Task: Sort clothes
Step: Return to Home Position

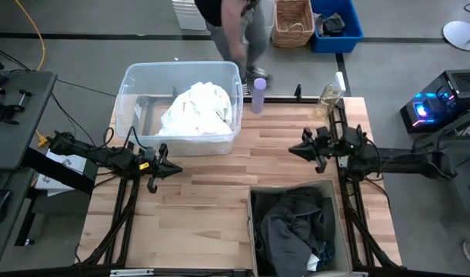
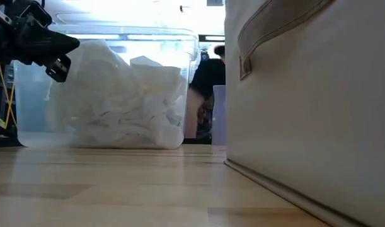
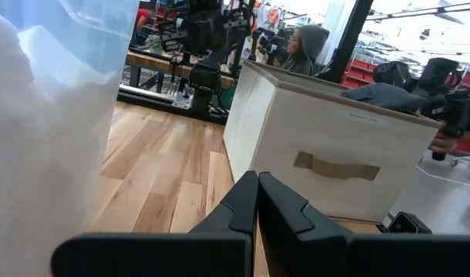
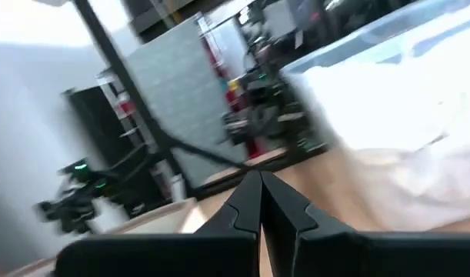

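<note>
White and cream clothes (image 1: 195,109) lie heaped in the clear plastic tub (image 1: 135,85) at the table's far left; they also show in the low view (image 2: 116,94). Dark grey and black clothes (image 1: 296,223) fill the beige fabric bin (image 1: 254,231) at the near right, with a bit of blue plaid at its near corner. My left gripper (image 1: 169,169) is shut and empty above the table, near the tub's near side. My right gripper (image 1: 296,148) is shut and empty above the table, beyond the bin's far side.
A purple bottle (image 1: 258,100) and a clear bottle (image 1: 331,96) stand at the table's far edge. A person (image 1: 235,31) stands beyond the far edge. A wicker basket (image 1: 292,23) and a blue crate (image 1: 338,27) sit on the floor behind. Bare wood lies between the grippers.
</note>
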`<state>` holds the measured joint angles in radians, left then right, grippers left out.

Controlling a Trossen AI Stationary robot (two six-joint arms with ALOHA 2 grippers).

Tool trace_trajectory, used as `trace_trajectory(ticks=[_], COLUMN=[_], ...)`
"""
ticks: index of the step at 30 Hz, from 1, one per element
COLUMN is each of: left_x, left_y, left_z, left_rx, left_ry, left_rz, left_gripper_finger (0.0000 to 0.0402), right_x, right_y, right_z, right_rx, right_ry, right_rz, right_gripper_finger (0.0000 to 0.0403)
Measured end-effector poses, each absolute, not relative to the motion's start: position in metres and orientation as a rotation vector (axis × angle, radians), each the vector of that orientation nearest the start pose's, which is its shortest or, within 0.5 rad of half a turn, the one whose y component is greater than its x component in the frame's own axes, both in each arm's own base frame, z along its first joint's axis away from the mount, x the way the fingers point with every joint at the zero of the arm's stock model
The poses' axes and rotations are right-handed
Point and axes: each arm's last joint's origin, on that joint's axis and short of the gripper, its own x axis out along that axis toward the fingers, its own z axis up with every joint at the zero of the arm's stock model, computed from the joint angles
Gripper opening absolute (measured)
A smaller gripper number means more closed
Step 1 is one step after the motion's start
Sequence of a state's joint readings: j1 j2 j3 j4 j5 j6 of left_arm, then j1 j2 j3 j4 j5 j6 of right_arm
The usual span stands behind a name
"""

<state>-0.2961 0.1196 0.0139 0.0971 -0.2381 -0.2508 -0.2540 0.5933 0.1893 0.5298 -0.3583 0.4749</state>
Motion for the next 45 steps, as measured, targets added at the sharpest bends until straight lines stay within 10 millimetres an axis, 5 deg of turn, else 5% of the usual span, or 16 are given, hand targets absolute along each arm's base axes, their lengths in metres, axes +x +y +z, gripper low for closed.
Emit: trace_trajectory(ticks=[8,12,20,26,30,35,39,45], left_x=[0.101,0.101,0.101,0.102,0.102,0.102,0.102,0.102], left_y=[-0.024,-0.024,-0.024,-0.024,-0.024,-0.024,-0.024,-0.024], left_z=[0.168,0.168,0.168,0.167,0.167,0.167,0.167,0.167], left_rx=[-0.248,-0.248,-0.248,-0.246,-0.246,-0.246,-0.246,-0.246], left_ry=[0.017,0.017,0.016,0.023,0.023,0.024,0.024,0.024], left_rz=[-0.056,-0.056,-0.057,-0.056,-0.056,-0.056,-0.056,-0.056], left_gripper_finger=[0.0001,0.0001,0.0001,0.0001,0.0001,0.0001,0.0001,0.0001], right_x=[0.154,0.143,0.136,0.14,0.139,0.143,0.141,0.14], right_y=[-0.021,-0.02,-0.012,-0.02,-0.028,-0.02,-0.02,-0.014], right_z=[0.201,0.191,0.199,0.185,0.183,0.163,0.143,0.137], right_rx=[0.233,0.221,0.23,0.149,0.298,0.23,0.256,0.158], right_ry=[-0.094,-0.251,-0.364,-0.241,-0.264,-0.008,0.202,0.287], right_rz=[0.084,0.068,0.131,-0.182,-0.42,-0.161,-0.197,0.005], right_gripper_finger=[0.0,0.0,0.0,0.0,0.0,0.0,0.0,0.0])
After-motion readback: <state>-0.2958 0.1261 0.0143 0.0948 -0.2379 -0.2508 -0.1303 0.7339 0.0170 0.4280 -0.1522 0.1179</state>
